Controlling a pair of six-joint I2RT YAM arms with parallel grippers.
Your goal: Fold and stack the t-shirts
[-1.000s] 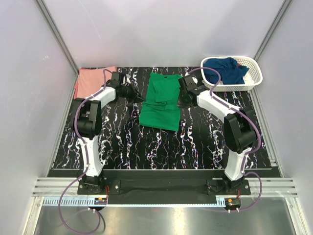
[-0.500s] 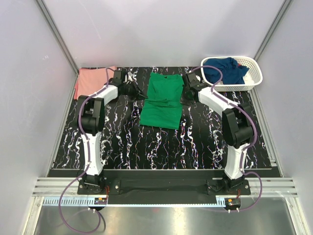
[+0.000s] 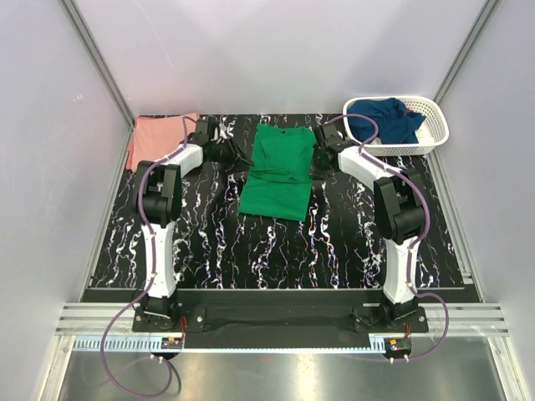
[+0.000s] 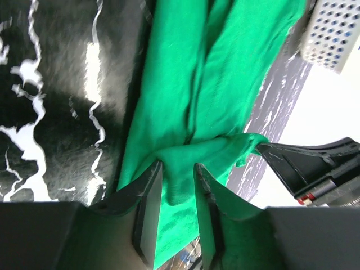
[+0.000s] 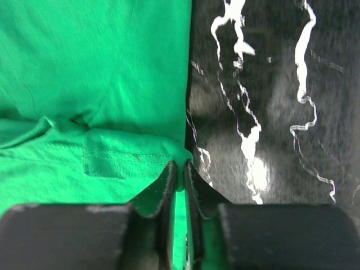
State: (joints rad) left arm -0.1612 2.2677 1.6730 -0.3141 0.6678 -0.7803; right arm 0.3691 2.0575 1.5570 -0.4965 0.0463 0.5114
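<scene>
The bright green t-shirt [image 3: 280, 171] lies flat in the middle of the table, its upper part folded over itself. My left gripper [image 3: 236, 156] is at its left edge and has its jaws parted, letting go of the green cloth [image 4: 225, 73]. My right gripper [image 3: 318, 159] is at its right edge, its jaws [image 5: 180, 166] nearly together on a thin hem of the green shirt [image 5: 95, 67]. The salmon pink t-shirt [image 3: 159, 138] lies at the far left corner. The dark navy t-shirt [image 3: 384, 121] sits crumpled in the basket.
The white lattice basket [image 3: 435, 138] stands at the far right corner, and its wall shows in the left wrist view [image 4: 332, 34]. The table is black with white marbling [image 3: 276, 251]. Grey walls enclose three sides.
Both grippers have come down toward the table with the shirt's edges. The upper part of the green shirt is now flatter.
</scene>
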